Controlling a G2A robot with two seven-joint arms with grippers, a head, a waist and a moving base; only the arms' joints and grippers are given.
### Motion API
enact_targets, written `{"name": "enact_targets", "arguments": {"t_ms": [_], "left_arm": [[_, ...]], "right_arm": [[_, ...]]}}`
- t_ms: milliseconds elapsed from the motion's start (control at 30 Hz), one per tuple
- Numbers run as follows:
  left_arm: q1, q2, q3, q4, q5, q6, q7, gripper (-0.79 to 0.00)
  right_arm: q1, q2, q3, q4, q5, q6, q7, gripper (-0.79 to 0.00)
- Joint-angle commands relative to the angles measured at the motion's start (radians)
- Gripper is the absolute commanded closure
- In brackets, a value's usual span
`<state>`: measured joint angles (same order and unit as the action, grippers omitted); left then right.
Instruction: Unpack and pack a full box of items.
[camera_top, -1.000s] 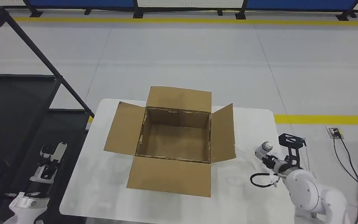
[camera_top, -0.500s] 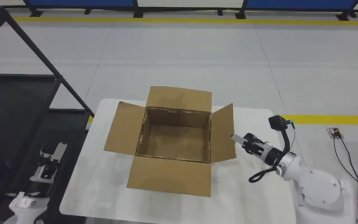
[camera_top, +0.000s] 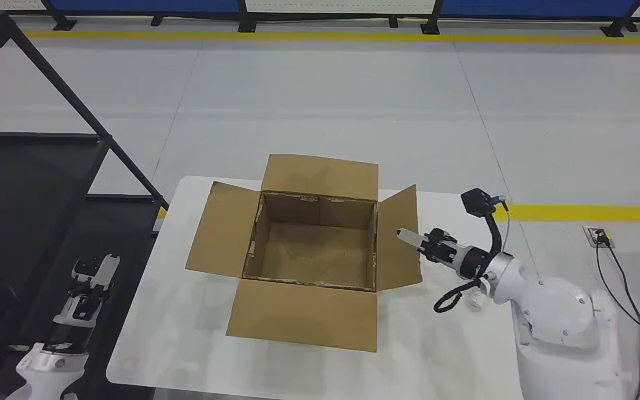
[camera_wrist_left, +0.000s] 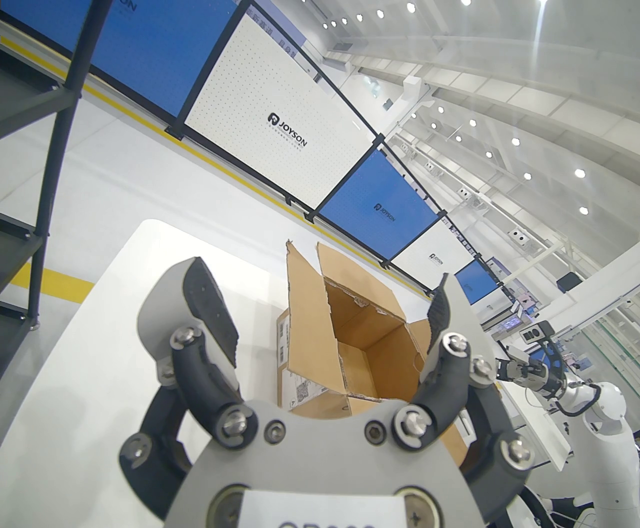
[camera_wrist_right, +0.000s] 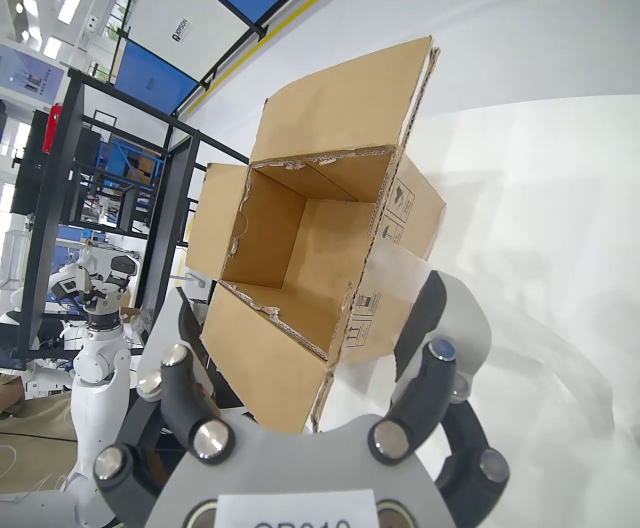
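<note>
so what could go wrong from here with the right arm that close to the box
1. The right gripper, jaws open, sits right at the box's side flap. Any further push inward could crease the flap.
2. The box looks empty, so nothing weighs it down. A nudge might slide it across the table or tip it.
3. The torn rim is ragged, so a finger could snag there.

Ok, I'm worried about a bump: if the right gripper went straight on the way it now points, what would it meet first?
Most likely the near side flap of the cardboard box, which stands just ahead of the open right gripper. How close they are is hard to judge.
</note>
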<state>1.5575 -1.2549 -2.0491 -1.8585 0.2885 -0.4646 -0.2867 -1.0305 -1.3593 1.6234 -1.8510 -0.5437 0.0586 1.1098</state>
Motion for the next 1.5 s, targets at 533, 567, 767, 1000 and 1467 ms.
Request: {"name": "enact_targets", "arguments": {"t_ms": [533, 567, 767, 1000, 1467], "left_arm": [[0.000, 0.000, 0.000, 0.000, 0.000, 0.000, 0.000, -0.785], [0.000, 0.000, 0.000, 0.000, 0.000, 0.000, 0.000, -0.785], [0.000, 0.000, 0.000, 0.000, 0.000, 0.000, 0.000, -0.785], [0.000, 0.000, 0.000, 0.000, 0.000, 0.000, 0.000, -0.785], [0.000, 0.000, 0.000, 0.000, 0.000, 0.000, 0.000, -0.785]], "right_arm": [[0.077, 0.029, -0.076, 0.057, -0.056, 0.120, 0.028, -0.102], [0.080, 0.030, -0.080, 0.059, -0.056, 0.124, 0.027, -0.086], [0.094, 0.037, -0.102, 0.072, -0.055, 0.137, 0.021, -0.003], [0.111, 0.044, -0.129, 0.100, -0.044, 0.139, 0.008, 0.000], [0.004, 0.072, -0.012, -0.054, -0.051, 0.171, -0.076, -0.785]]}}
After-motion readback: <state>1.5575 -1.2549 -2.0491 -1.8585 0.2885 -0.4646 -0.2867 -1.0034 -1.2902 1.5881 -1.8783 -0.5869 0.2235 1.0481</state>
